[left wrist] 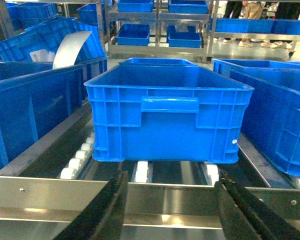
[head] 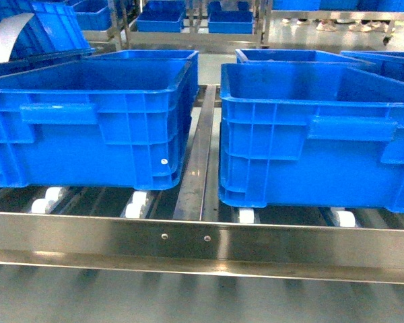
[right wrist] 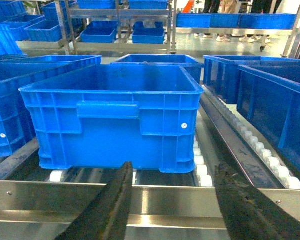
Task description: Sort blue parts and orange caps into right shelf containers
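Two crates sat side by side on the shelf (head: 202, 242), the left crate (head: 87, 128) and the right crate (head: 316, 141) parted by a steel rail, each resting on white rollers (head: 136, 204) behind the front rail. From the head view only the upper inner walls showed, bare blue, and the floors stayed hidden. The left wrist view looked straight into one crate (left wrist: 165, 117) and showed nothing in what could be seen of it; the right wrist view did the same for its crate (right wrist: 112, 117). No blue part or orange cap showed anywhere in the three views. The head view caught neither gripper. The left gripper (left wrist: 172, 212) had its jaws about half open, holding nothing, and the right gripper (right wrist: 172, 202) likewise. All three views showed the further racks of crates (right wrist: 97, 32) behind.
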Tool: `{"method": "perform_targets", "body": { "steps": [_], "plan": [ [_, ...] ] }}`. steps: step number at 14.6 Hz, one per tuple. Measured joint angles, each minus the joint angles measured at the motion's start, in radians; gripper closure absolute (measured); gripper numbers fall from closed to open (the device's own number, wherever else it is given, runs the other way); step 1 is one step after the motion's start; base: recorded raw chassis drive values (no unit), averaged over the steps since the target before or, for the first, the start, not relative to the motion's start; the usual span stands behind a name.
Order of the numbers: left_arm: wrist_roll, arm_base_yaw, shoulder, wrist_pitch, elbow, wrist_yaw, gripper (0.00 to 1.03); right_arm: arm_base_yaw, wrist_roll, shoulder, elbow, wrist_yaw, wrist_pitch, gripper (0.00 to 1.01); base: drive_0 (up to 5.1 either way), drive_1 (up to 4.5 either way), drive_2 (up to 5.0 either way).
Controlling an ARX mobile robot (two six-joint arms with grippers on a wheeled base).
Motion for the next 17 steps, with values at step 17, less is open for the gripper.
{"method": "perform_targets", "body": {
  "steps": [17],
  "plan": [
    [0.001,0.0,0.0,0.0,0.0,0.0,0.05,0.0,0.001,0.0,0.0,0.0,0.0,0.03,0.0,0.0,0.0]
  ]
}}
